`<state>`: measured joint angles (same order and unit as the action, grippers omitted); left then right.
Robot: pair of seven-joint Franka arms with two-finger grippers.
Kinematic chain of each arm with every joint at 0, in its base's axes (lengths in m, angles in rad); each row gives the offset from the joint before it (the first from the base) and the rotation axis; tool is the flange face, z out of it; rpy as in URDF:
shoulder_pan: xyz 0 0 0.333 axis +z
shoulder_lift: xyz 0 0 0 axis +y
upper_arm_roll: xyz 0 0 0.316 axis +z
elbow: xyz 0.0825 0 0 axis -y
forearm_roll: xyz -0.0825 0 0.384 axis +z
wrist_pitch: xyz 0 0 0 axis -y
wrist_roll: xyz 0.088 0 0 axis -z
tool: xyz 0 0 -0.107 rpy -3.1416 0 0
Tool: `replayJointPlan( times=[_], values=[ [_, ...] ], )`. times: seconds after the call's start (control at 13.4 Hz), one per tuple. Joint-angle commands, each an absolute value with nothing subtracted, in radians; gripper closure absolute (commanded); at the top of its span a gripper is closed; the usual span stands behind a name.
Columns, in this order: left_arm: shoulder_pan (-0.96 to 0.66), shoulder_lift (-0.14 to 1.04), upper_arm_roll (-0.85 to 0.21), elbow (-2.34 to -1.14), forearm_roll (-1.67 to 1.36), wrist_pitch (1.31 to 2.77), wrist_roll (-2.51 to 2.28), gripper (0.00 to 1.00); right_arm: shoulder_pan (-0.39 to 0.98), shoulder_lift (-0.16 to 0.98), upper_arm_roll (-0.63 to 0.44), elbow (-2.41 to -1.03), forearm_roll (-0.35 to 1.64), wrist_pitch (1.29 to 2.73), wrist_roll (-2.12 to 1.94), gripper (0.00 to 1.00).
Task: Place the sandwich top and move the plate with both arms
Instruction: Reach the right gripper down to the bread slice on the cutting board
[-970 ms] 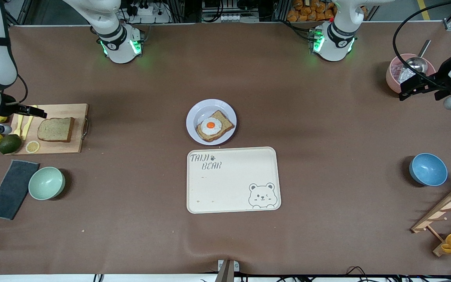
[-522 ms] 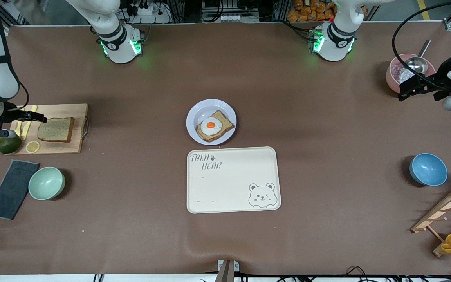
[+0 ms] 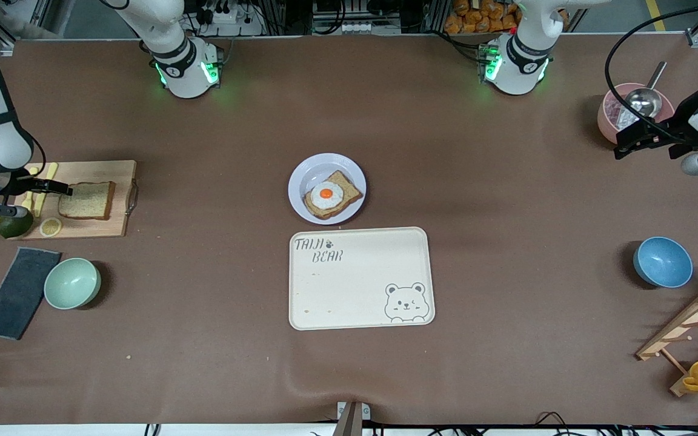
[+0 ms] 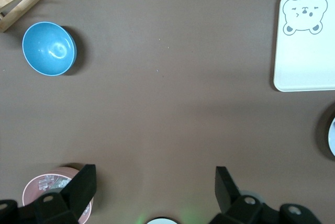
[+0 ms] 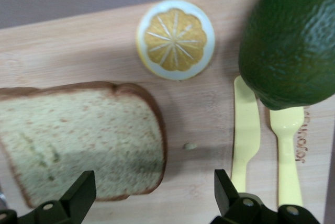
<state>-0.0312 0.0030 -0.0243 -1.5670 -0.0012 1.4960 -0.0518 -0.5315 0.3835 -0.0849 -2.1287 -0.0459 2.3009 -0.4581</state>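
The sandwich top [image 3: 87,200] lies flat on a wooden cutting board [image 3: 116,172] toward the right arm's end of the table. It also shows in the right wrist view [image 5: 78,140]. My right gripper [image 3: 63,191] is open and empty, low over the board at the slice's crust end [image 5: 153,185]. The plate [image 3: 311,171] sits mid-table with an egg-topped bread slice [image 3: 331,195] on it. My left gripper [image 3: 621,148] is open and empty over bare table beside a pink bowl [image 4: 154,179].
A cream bear tray [image 3: 361,278] lies just nearer the front camera than the plate. A lemon slice [image 5: 175,38], an avocado [image 5: 293,35] and a yellow knife and fork [image 5: 246,130] are on the board. There are a green bowl [image 3: 72,283], a blue bowl [image 3: 663,261] and a pink bowl [image 3: 611,118].
My right gripper has come down closer to the cutting board at the slice's end. My left gripper has shifted only slightly.
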Motion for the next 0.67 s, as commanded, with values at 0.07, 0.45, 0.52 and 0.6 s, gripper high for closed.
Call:
replayJointPlan(
  times=[0.07, 0.45, 0.52, 0.6],
  values=[
    [-0.034, 0.014, -0.028, -1.546, -0.012, 1.497, -0.071, 0.00, -0.548, 0.436, -0.067, -2.086, 0.011, 2.292, -0.480, 0.00],
    [-0.031, 0.015, -0.026, -1.548, -0.025, 1.499, -0.072, 0.00, -0.555, 0.460, -0.064, -2.075, 0.014, 2.290, -0.499, 0.00],
    [-0.031, 0.015, -0.026, -1.548, -0.025, 1.499, -0.071, 0.00, -0.557, 0.463, -0.064, -2.075, 0.014, 2.289, -0.505, 0.00],
    [-0.029, 0.015, -0.026, -1.548, -0.025, 1.499, -0.071, 0.00, -0.557, 0.465, -0.063, -2.075, 0.014, 2.289, -0.505, 0.00]
  ],
)
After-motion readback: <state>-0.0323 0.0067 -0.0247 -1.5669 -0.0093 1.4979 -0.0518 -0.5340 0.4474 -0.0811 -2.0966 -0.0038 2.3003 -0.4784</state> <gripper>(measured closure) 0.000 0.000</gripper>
